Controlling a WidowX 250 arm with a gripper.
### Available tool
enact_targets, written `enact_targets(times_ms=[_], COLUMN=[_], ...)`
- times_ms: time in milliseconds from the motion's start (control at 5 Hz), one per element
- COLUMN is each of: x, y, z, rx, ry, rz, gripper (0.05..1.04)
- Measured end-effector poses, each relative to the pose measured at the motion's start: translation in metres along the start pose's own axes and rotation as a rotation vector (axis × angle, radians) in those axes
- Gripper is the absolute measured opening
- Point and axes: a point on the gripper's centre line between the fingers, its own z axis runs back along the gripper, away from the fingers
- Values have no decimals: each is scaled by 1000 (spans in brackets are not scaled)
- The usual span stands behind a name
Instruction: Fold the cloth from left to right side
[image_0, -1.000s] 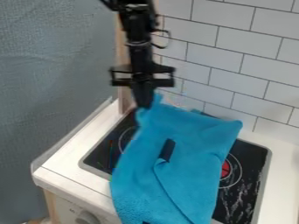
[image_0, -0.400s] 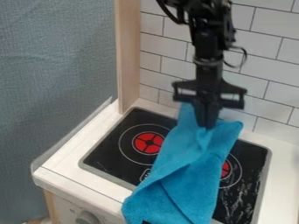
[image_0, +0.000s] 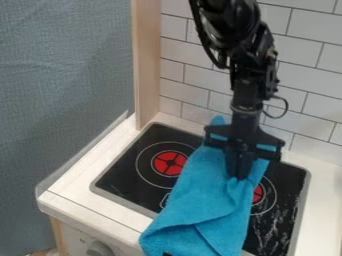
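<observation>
In the camera view, your black two-finger hand (image_0: 240, 176) points down over the cooktop, its fingertips closed on a pinch of the soft, bright blue fabric cloth (image_0: 204, 200). Note the puckers gathered about the tips. From this pinch the cloth runs down and to the left, past the lower edge of the view, with a diagonal crease across its lower part. Above the fingertips, one blue portion rises behind the hand on its left, and a smaller portion shows at its right.

Beneath the cloth lies the glossy black rectangular cooktop (image_0: 127, 172) with a grey rim. You see one round red burner marking (image_0: 169, 163) to the left of the hand, uncovered; a second red marking (image_0: 258, 194), partly under the cloth, sits just below and to the right of the fingertips. The cooktop is set in a white tabletop (image_0: 80, 186). Behind the hand stands a wall of white rectangular tiles (image_0: 194, 82); to its upper left, a pale wooden post (image_0: 147, 60). Well apart, at lower left, is a round grey knob (image_0: 99, 248).
</observation>
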Motion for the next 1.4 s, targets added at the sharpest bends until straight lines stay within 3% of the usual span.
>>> enact_targets(times_ms=[400, 600, 800, 1200, 1400], x=[0, 0, 0, -3, -11], y=[0, -2, -4, -7, -1], z=[-2, 1, 16, 75, 86], rx=[3, -10, -26, -86, -65], ry=[7, 4, -24, -110, -128], rz=[2, -2, -12, -28, -26], gripper=[801, 1011, 1007, 999, 999])
